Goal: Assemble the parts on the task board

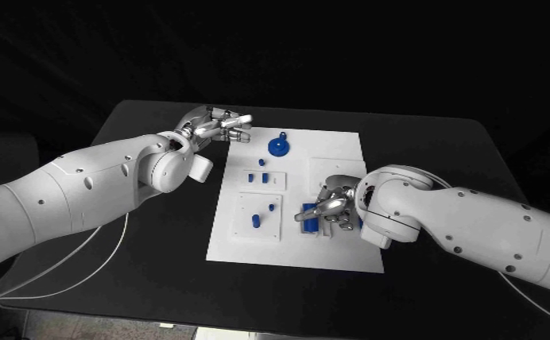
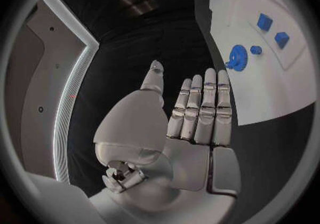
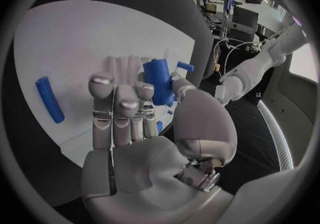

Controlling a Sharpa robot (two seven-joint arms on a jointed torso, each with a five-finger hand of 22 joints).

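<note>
Black tabletop [image 1: 137, 260] is spread beneath the white task board [image 1: 344, 256], which is laid at its middle. The right hand [image 1: 329, 206] is set over the board's near right part, its fingers closed around a blue cylindrical part [image 3: 159, 81] — another blue rod [image 3: 50, 99] is seen lying apart on the board. The left hand [image 1: 215, 126] is held just off the board's far left corner, fingers straight and nothing gripped, near the blue round part [image 1: 279, 147].

the scene is dimly lit against black surroundings; the white task board [image 1: 332, 145] is brightly lit from above, and wrist views are bent by fisheye distortion.
</note>
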